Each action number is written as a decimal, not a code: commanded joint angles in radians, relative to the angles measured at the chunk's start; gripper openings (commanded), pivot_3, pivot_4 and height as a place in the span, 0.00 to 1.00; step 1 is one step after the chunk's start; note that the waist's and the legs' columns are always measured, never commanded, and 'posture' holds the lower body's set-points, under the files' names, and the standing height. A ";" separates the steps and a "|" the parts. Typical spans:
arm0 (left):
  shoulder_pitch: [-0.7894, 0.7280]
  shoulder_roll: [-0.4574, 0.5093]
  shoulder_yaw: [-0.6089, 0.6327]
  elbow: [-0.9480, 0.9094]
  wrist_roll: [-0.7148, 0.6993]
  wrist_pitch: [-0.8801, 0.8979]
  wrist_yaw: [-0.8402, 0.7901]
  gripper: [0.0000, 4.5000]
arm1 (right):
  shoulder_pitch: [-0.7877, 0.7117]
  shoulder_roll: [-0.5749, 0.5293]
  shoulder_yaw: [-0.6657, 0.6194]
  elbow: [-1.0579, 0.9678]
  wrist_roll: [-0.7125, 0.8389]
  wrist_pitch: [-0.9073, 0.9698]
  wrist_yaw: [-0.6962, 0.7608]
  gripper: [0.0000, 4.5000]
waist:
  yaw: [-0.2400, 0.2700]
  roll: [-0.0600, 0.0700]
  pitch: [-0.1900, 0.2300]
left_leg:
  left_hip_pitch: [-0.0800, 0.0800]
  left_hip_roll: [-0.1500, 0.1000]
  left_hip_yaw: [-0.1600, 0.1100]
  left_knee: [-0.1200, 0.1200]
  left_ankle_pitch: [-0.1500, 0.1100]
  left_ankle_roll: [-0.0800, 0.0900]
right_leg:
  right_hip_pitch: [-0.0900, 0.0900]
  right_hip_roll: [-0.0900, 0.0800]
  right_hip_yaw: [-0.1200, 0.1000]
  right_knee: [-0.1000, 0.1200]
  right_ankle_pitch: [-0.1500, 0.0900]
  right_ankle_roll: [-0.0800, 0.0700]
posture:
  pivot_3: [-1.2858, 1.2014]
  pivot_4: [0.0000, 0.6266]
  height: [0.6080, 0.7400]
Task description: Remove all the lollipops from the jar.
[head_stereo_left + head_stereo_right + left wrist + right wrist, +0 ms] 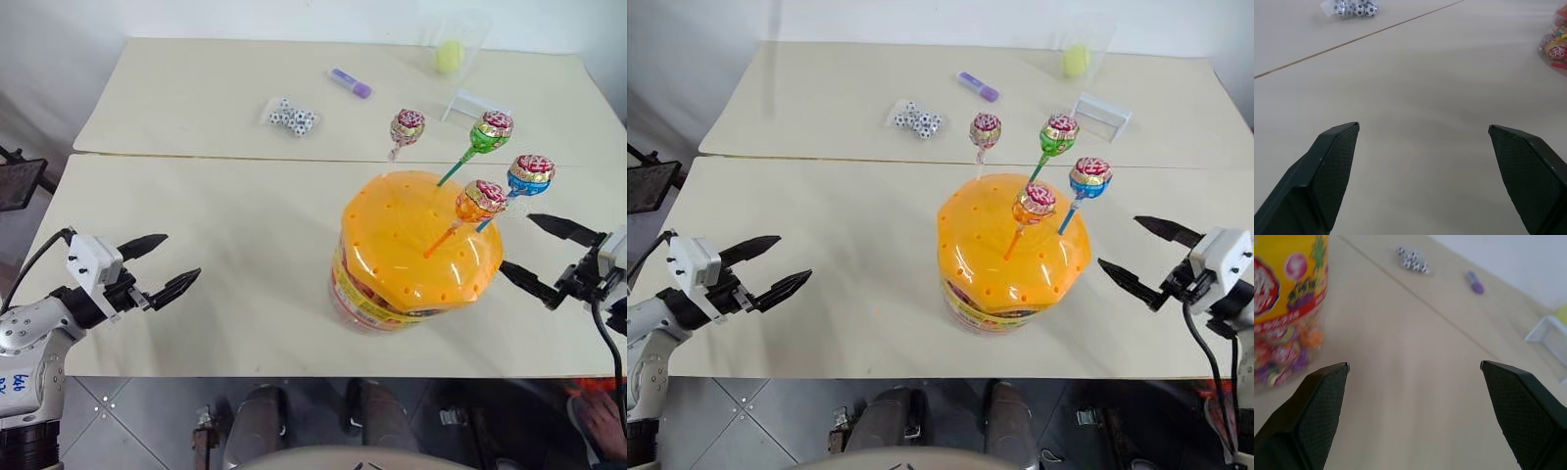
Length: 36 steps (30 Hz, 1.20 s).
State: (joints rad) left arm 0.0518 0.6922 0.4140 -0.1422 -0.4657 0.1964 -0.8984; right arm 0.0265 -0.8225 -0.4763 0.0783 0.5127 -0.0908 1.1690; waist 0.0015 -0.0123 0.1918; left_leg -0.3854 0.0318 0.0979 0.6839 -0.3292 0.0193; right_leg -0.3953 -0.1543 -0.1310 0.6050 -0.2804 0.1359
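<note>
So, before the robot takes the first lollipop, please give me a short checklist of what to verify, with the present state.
1. Left gripper open and empty: ok.
2. Right gripper open and empty: ok.
3. Four lollipops stand in the jar lid, pink, green, blue, orange: ok.
4. Jar upright on the table: ok.
5. Right gripper beside the jar, apart from it: ok.
6. How firmly the sticks sit in the holes: cannot tell.

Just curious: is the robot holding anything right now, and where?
Nothing. The left pincer and right pincer are open over the table, apart from the jar.
</note>
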 commanded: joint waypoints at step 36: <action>-1.264 -0.305 -0.553 0.464 -0.176 0.575 -0.388 0.86 | 0.563 0.339 -0.396 -0.767 0.659 0.161 -0.062 1.00 | 0.027 0.000 0.000 | 0.000 0.000 0.013 0.001 0.000 -0.001 | -0.002 0.005 0.010 0.000 0.000 0.000 | 0.52 0.24 1.00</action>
State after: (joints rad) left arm -1.1772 0.3942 -0.1576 0.3402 -0.6486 0.7733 -1.2891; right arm 0.5774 -0.4742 -0.8354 -0.6857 1.1613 0.0855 1.0999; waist 0.0286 -0.0122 0.1914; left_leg -0.3851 0.0315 0.1108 0.6846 -0.3289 0.0189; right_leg -0.3976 -0.1491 -0.1207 0.6047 -0.2805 0.1360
